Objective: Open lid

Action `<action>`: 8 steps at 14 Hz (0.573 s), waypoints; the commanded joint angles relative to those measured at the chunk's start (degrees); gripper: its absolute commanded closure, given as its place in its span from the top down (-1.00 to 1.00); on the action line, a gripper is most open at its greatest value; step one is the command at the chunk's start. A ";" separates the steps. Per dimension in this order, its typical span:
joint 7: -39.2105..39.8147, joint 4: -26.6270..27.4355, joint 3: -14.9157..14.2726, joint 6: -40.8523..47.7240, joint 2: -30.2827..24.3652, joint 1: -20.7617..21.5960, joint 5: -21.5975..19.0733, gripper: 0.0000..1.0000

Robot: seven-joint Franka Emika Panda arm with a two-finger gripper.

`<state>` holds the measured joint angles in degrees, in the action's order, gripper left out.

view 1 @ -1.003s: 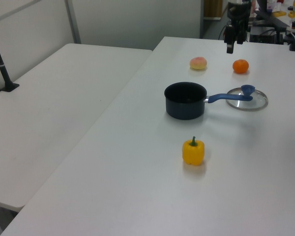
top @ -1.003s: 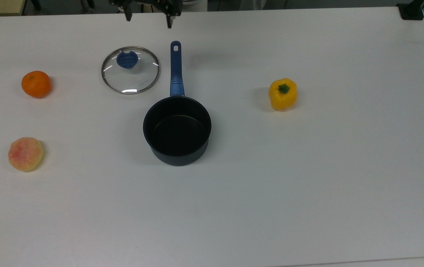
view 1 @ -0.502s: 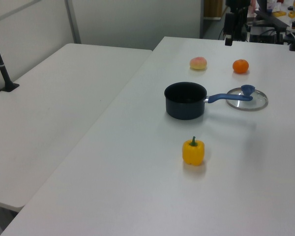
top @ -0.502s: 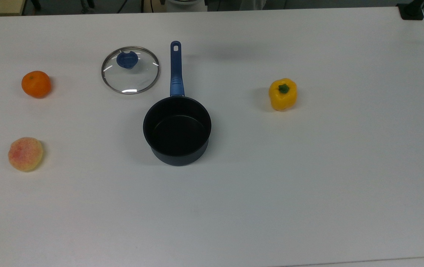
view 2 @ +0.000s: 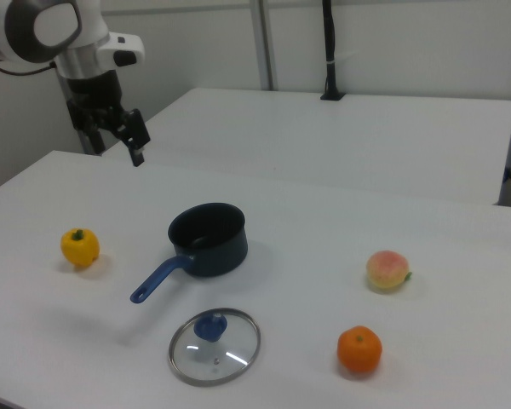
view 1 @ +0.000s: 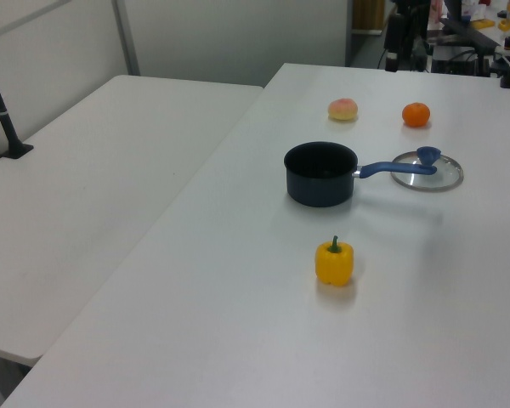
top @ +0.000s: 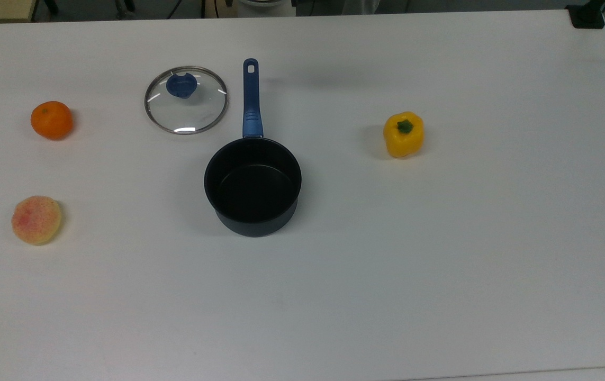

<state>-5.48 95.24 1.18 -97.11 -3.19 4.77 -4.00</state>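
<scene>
With the round clear glass lid [top: 186, 100] already lying flat on the white table [top: 440, 238] just beside the dark blue saucepan [top: 252, 185], the gripper [view 2: 129, 136], its 2 fingers apart and empty, had pulled up and away over the last second, so the opening looked done.

Left view: lid [view 1: 427, 170] flat on desk [view 1: 238, 323], knob up, off saucepan [view 1: 321, 173]. Saucepan upright, open; its handle points to the left view's right, tip in front of lid's middle. Yellow pepper [view 1: 334, 262] upright, nearer camera than saucepan, apart from it. Orange [view 1: 416, 115] and peach [view 1: 342, 109] behind, side by side, apart. Gripper [view 1: 393, 59] beyond desk's far edge, above peach and orange. Second desk [view 1: 85, 170] at the left view's left.
</scene>
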 commanded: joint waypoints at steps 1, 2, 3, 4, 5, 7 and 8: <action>8.71 1.44 -1.70 -6.07 0.64 0.67 1.45 1.00; 11.52 1.62 -2.32 -5.73 0.64 0.85 1.54 1.00; 11.90 2.05 -2.67 -5.55 0.46 0.76 1.63 1.00; 11.90 1.97 -3.54 -5.46 0.55 0.76 1.63 1.00; 11.90 1.88 -3.99 -5.20 0.46 0.76 1.54 1.00; 11.90 1.97 -3.82 -5.11 0.46 1.11 1.63 1.00; 11.90 2.06 -3.82 -5.11 0.46 1.20 1.63 1.00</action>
<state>5.44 95.94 -2.10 -101.80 -1.72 4.75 -3.04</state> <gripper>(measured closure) 0.000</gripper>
